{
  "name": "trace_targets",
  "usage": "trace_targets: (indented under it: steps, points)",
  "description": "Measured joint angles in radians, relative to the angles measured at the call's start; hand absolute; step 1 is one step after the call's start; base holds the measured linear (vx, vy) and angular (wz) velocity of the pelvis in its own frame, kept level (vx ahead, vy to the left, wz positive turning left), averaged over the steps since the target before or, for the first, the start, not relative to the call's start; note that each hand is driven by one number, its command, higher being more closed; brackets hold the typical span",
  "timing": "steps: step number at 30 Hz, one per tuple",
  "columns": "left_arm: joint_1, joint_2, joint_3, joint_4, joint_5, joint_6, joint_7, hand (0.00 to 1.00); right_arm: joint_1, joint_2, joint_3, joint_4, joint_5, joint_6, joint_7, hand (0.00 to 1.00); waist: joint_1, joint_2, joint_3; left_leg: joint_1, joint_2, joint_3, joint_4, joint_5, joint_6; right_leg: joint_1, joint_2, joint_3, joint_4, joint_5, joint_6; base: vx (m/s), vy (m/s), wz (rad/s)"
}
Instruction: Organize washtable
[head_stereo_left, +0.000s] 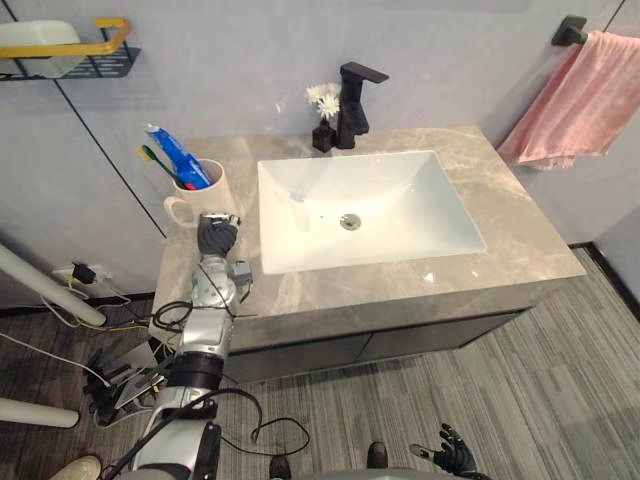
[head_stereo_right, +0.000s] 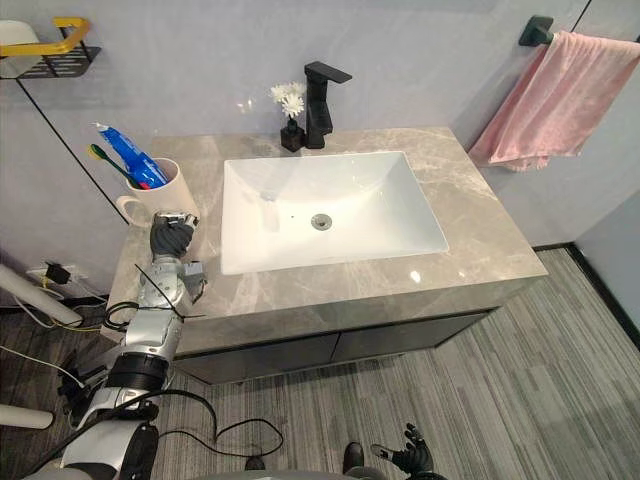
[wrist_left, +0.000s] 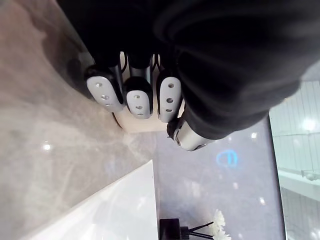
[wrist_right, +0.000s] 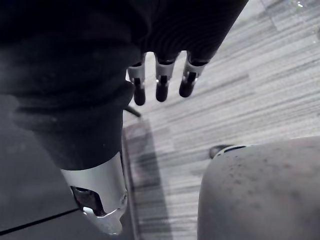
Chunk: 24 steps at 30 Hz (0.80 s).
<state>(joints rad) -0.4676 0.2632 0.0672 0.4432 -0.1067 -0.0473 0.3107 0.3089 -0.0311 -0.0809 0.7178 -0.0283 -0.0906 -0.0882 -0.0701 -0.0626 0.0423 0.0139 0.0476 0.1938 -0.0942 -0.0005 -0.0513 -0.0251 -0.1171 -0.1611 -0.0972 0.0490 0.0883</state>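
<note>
A cream mug (head_stereo_left: 205, 197) stands at the back left of the grey stone countertop (head_stereo_left: 520, 230). It holds a blue toothpaste tube (head_stereo_left: 180, 155) and a green toothbrush (head_stereo_left: 153, 156). My left hand (head_stereo_left: 218, 237) rests over the counter just in front of the mug, its fingers (wrist_left: 137, 97) curled with nothing in them. The mug's base (wrist_left: 142, 125) shows close behind those fingers. My right hand (head_stereo_left: 455, 458) hangs low beside me above the floor, its fingers (wrist_right: 160, 85) relaxed and empty.
A white basin (head_stereo_left: 380, 200) fills the counter's middle, with a black faucet (head_stereo_left: 352, 105) and a small black vase of white flowers (head_stereo_left: 324, 100) behind it. A pink towel (head_stereo_left: 585, 100) hangs on the right wall. A black wire shelf with a yellow rail (head_stereo_left: 90, 50) sits upper left.
</note>
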Motion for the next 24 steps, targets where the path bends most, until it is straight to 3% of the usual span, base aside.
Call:
trace_targets:
  steps: [11,16,24]
  points:
    - [-0.207,0.117,-0.021,0.183,0.014,0.008,0.024,1.0,0.011,-0.017,0.021,-0.024,0.02,-0.007,0.0,0.0,-0.026,-0.002,0.056,-0.023,0.007,0.015,0.0,0.0,0.0,-0.035,0.008,0.021,0.008,0.003,-0.005,-0.02,-0.018,-0.04]
    - [-0.301,0.138,-0.021,0.25,0.021,0.015,0.024,1.0,0.014,-0.017,0.026,-0.027,0.023,-0.017,0.001,0.0,-0.027,-0.011,0.09,-0.041,0.008,0.016,0.024,-0.004,-0.002,-0.048,0.006,0.025,0.018,0.003,-0.005,-0.03,-0.016,-0.02]
    - [-0.307,0.141,-0.037,0.262,0.021,0.015,0.041,1.0,0.015,-0.019,0.026,-0.026,0.03,-0.02,-0.001,0.0,-0.028,-0.008,0.095,-0.047,0.008,0.004,0.034,-0.005,-0.002,-0.05,0.004,0.018,0.031,0.0,-0.01,-0.04,-0.021,0.03]
